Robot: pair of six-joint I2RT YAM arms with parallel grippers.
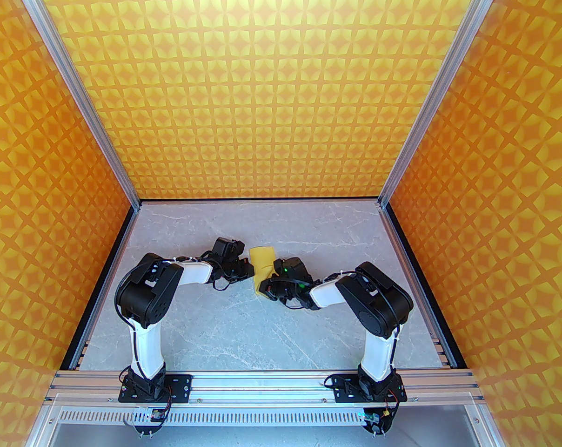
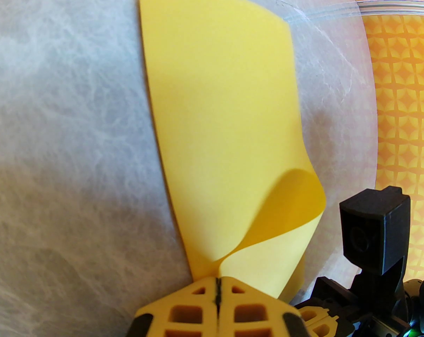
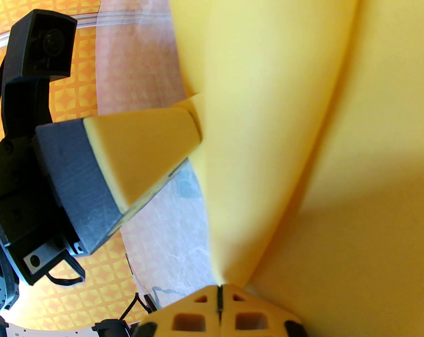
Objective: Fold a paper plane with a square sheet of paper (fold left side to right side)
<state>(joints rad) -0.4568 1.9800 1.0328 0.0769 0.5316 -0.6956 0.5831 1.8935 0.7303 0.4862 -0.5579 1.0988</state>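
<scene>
A pale grey, marble-veined worktop (image 1: 216, 324) fills the lower middle of the top view. It is boxed in by orange-yellow star-patterned walls (image 1: 281, 86) and aluminium rails (image 1: 78, 86). At its centre the thin, plain bright-yellow square sheet of paper (image 1: 262, 261) curls over itself, apparently touching the surface. The left jaws and right jaws are each pressed together, pinching its edges.

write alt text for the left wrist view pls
The left tool, shut, pinches the near edge of a plain yellow paper sheet that lies on the grey marbled table, its near right part curled up in a loop. The right arm's black wrist camera sits at lower right, before a patterned orange wall.
</scene>
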